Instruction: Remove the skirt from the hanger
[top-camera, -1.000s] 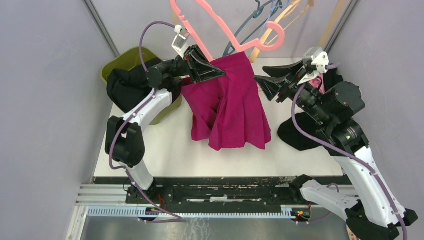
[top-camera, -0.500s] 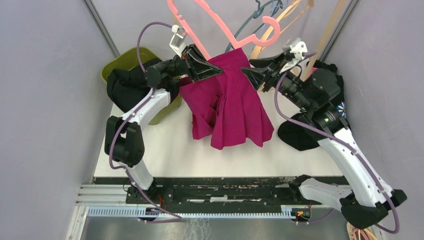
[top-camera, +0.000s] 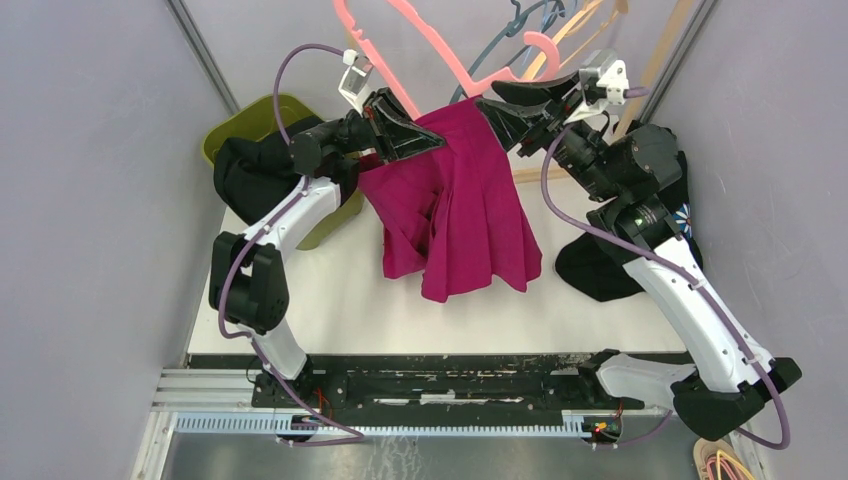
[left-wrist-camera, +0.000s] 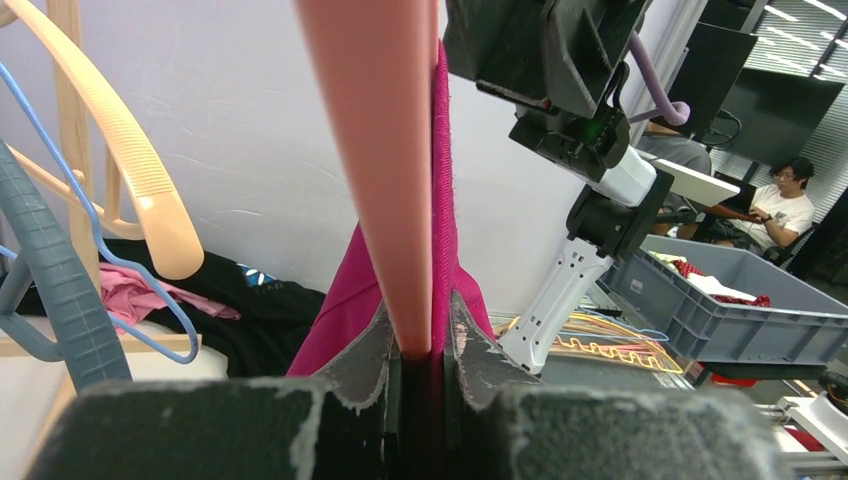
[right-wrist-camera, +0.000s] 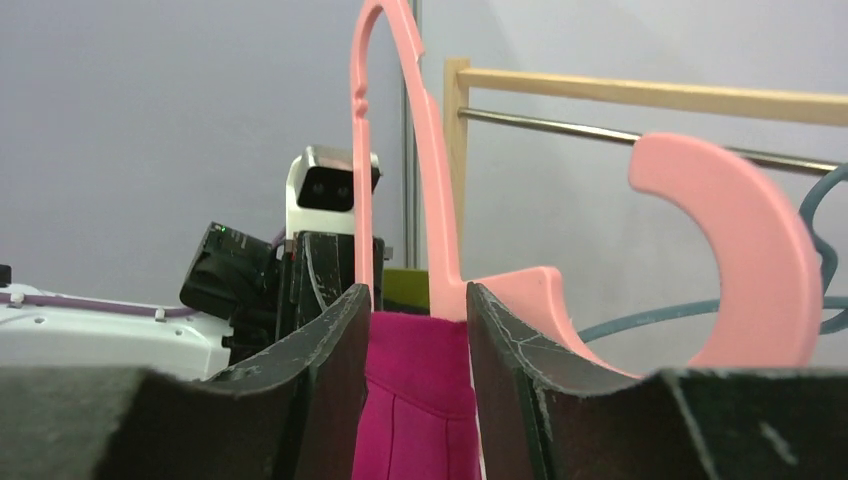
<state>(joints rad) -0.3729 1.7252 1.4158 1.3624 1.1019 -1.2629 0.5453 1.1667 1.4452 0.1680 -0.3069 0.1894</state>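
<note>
left gripper (left-wrist-camera: 420, 335) clamped on hanger (left-wrist-camera: 385, 150) | right gripper (right-wrist-camera: 418, 300) astride waistband (right-wrist-camera: 415, 350) just below hanger, cannot tell if pinching | skirt (top-camera: 460, 215) judged light, limp; take waistband beside hanger

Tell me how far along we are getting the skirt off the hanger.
Done: one end of the hanger is out of the skirt; the skirt hangs from the pink hanger. In hand: the left gripper is clamped on the hanger's bar at the waistband, and the right gripper straddles the skirt's top at the other end; whether it pinches yet is unclear. Left: grip the cloth, pull it free of the hanger, set it down.
</note>
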